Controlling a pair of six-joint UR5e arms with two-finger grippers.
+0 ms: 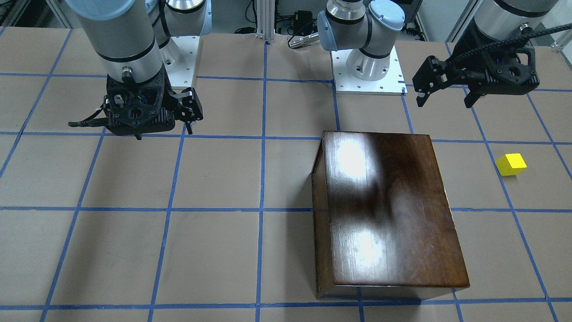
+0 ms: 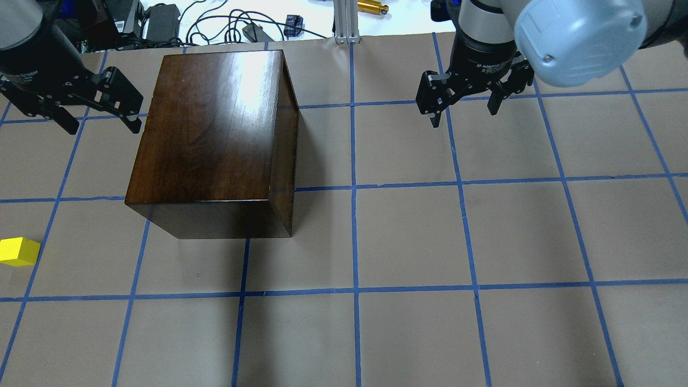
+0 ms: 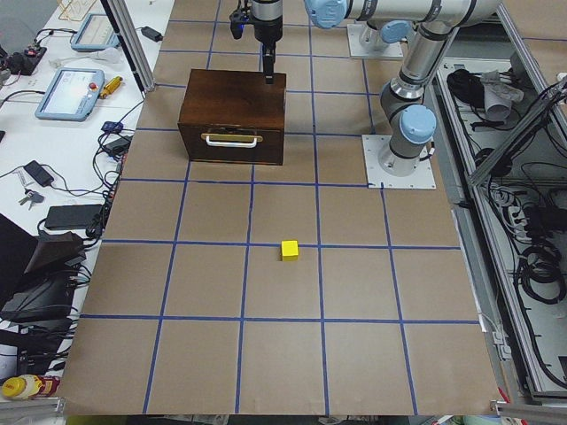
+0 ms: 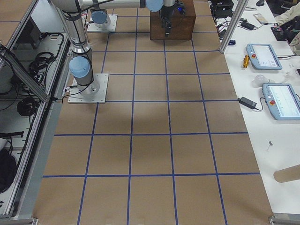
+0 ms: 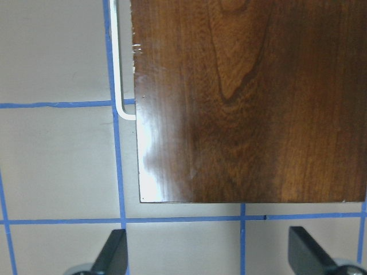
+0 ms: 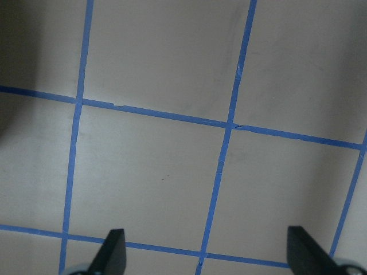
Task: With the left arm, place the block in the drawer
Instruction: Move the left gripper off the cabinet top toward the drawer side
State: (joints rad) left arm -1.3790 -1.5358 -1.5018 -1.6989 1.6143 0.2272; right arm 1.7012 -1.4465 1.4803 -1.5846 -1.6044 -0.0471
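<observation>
The yellow block (image 1: 511,164) (image 2: 19,251) (image 3: 290,250) lies on the table, well to the left of the dark wooden cabinet (image 1: 389,210) (image 2: 215,134) (image 5: 246,103). The drawer (image 3: 230,139) sits pushed in, its white handle (image 5: 117,57) facing the block's side. My left gripper (image 1: 442,100) (image 2: 102,126) (image 5: 209,255) hangs open and empty above the table, over the cabinet's near left corner and far from the block. My right gripper (image 1: 190,118) (image 2: 462,110) (image 6: 209,255) is open and empty over bare table to the cabinet's right.
Brown table (image 2: 408,242) is marked with a blue tape grid. Both arm bases (image 1: 368,67) stand at the robot's edge. Cables and devices (image 2: 161,19) lie beyond the far edge, and tablets (image 4: 265,54) rest on a side bench.
</observation>
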